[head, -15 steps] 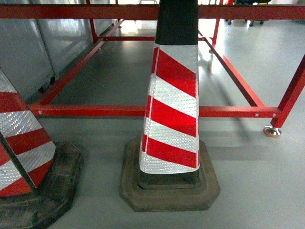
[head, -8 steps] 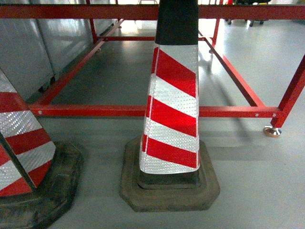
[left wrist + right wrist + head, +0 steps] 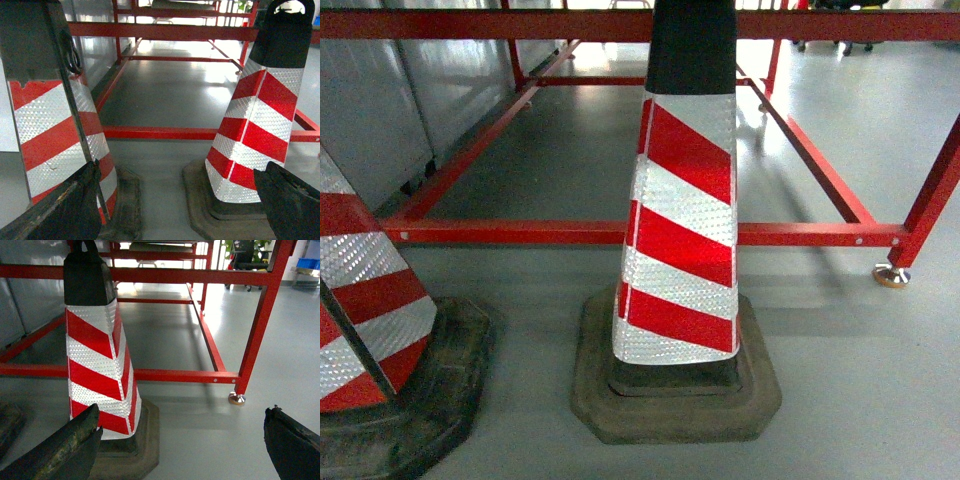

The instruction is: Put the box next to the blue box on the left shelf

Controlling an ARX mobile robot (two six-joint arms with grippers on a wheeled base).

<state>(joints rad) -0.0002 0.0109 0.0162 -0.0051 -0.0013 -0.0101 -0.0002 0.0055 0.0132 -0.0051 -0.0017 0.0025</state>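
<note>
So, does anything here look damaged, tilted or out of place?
Nothing is knocked over: both striped cones stand upright on the floor before the red frame. Only wear shows: the left cone's stripes are scuffed. No roller shelf is in view.

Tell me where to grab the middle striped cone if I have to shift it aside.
Probably the black top section: it is the narrowest part, and its tip has a loop opening to hook. Come down from above, since the cone stands upright and widens toward its rubber base, which looks too broad to grip.
</note>
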